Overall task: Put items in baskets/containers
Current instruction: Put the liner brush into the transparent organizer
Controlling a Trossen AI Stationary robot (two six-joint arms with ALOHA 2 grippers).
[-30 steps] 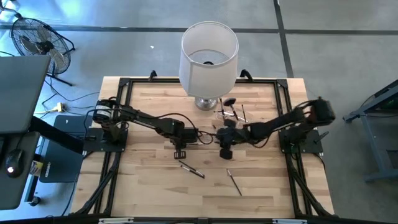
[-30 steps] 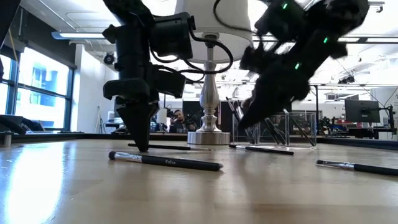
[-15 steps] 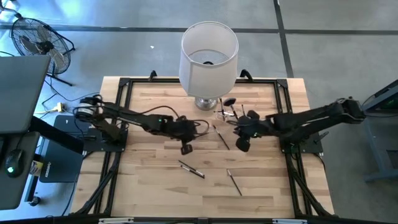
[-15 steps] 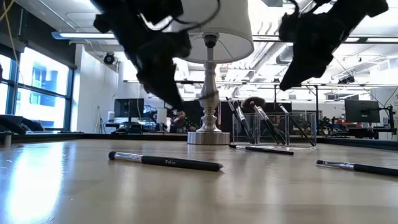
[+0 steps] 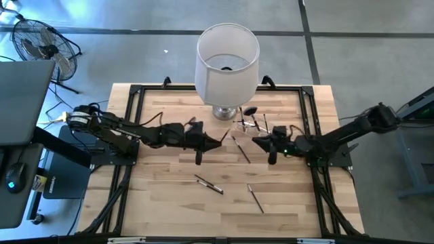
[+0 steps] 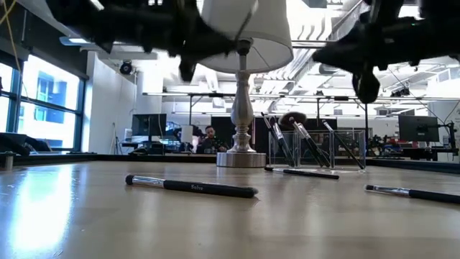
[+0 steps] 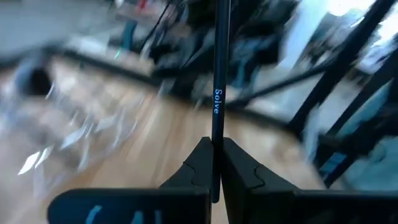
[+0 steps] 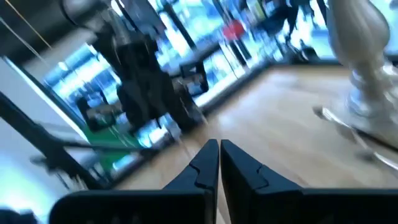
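Observation:
My left gripper [image 5: 210, 140] hangs above the table's middle, shut on a thin black brush [image 7: 217, 93] marked "Solve". My right gripper [image 5: 258, 141] is shut on nothing above the table, right of centre, and faces the left one. The clear holder [image 5: 252, 120] stands by the lamp base with several brushes leaning in it [image 6: 309, 144]. Three more brushes lie flat on the wood: one between the grippers [image 5: 239, 148], and two nearer the front [image 5: 209, 184] [image 5: 255, 198]. My left gripper pinches the brush's slim black handle [image 7: 216, 146] between its two fingers, close to one end. The fingers lie about level and point toward the table's right. The brush runs on forward past the fingertips, lifted clear of the table.
A tall lamp with a white shade [image 5: 228, 55] and silver base [image 6: 240, 155] stands at the far middle, just left of the holder. A black frame [image 5: 135, 91] edges the table. Bare wood lies along the near edge.
My left gripper has risen from the tabletop and tipped from pointing down to about level, taking a brush up with it. My right gripper has lifted and drawn back toward the table's right, uncovering the brush that lies between the grippers.

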